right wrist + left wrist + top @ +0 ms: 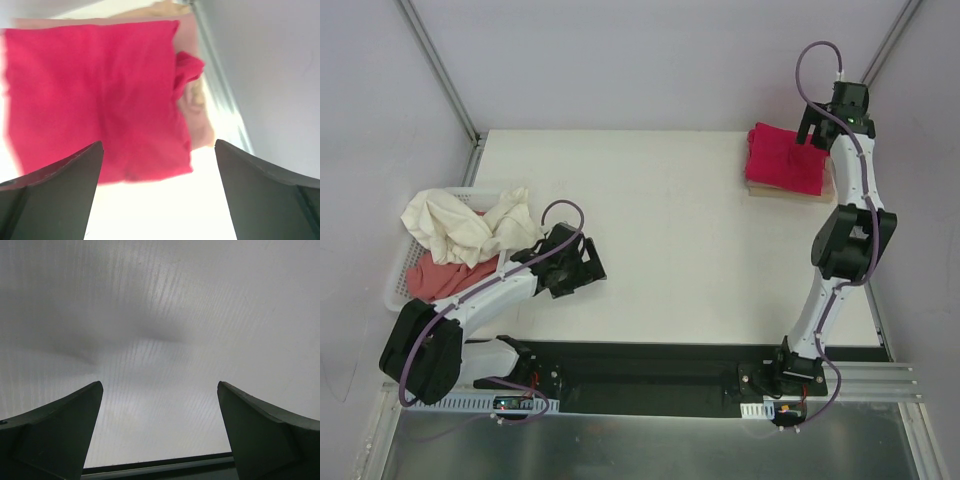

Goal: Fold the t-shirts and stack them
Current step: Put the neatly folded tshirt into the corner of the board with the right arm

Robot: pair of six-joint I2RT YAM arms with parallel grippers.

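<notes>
A folded crimson-red t-shirt [782, 157] lies on top of a stack of folded pink and tan shirts [828, 186] at the table's far right. It fills the upper left of the right wrist view [95, 100]. My right gripper [814, 130] hangs well above its far right edge, open and empty [159, 150]. Crumpled cream shirts [470, 224] and a salmon-pink one [442, 276] lie in the white basket [396, 286] at the left. My left gripper [588, 262] is open and empty over bare table [160, 390], right of the basket.
The basket stands at the table's left edge. Grey walls with metal corner posts [440, 70] close in the table. A black rail [650, 370] holding the arm bases runs along the near edge.
</notes>
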